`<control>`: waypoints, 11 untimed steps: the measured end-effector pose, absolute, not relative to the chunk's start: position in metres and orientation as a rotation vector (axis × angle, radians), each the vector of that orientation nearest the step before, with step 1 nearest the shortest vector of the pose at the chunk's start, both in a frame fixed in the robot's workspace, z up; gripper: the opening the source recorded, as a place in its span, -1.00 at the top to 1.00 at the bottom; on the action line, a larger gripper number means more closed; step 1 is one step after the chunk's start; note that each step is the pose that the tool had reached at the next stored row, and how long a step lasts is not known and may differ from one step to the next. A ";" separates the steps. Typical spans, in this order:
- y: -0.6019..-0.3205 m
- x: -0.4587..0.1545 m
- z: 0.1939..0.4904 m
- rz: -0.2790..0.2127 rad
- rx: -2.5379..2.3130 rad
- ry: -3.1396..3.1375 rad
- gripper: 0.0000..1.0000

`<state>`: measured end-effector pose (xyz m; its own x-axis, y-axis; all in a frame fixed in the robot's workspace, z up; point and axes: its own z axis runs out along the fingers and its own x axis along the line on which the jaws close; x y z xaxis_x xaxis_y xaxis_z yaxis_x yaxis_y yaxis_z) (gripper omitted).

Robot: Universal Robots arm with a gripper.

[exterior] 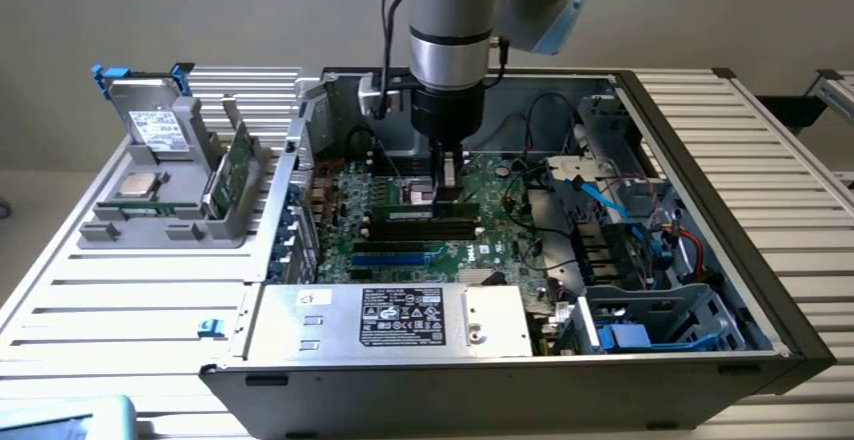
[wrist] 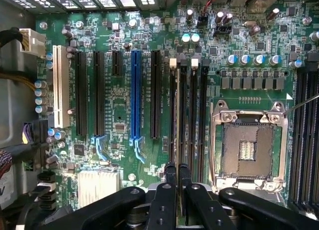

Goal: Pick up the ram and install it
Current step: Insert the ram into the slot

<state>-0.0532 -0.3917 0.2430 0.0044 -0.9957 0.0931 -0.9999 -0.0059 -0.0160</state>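
Observation:
The ram [exterior: 416,212] is a thin green stick that lies level over the black memory slots [wrist: 192,120] of the motherboard [exterior: 400,252] inside the open computer case. My gripper [exterior: 451,198] comes straight down on it and is shut on its top edge. In the wrist view the ram [wrist: 178,120] shows edge-on as a thin pale line that runs along one slot. It passes between the two black fingers [wrist: 171,177] of the gripper [wrist: 178,176]. I cannot tell whether the stick is fully seated in the slot.
An empty CPU socket [wrist: 246,147] lies beside the memory slots, and black and blue expansion slots [wrist: 135,95] lie on the other side. A boxed power supply [exterior: 387,318] fills the case front. Cables and drive bays [exterior: 627,230] crowd the exterior view's right. A grey fixture [exterior: 160,190] outside holds another green board [exterior: 235,165].

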 end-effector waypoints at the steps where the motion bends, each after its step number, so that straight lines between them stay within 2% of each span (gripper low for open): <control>1: -0.392 -0.053 0.242 0.122 2.187 -2.176 0.73; 11: -0.392 -0.056 0.238 0.132 2.182 -2.170 0.73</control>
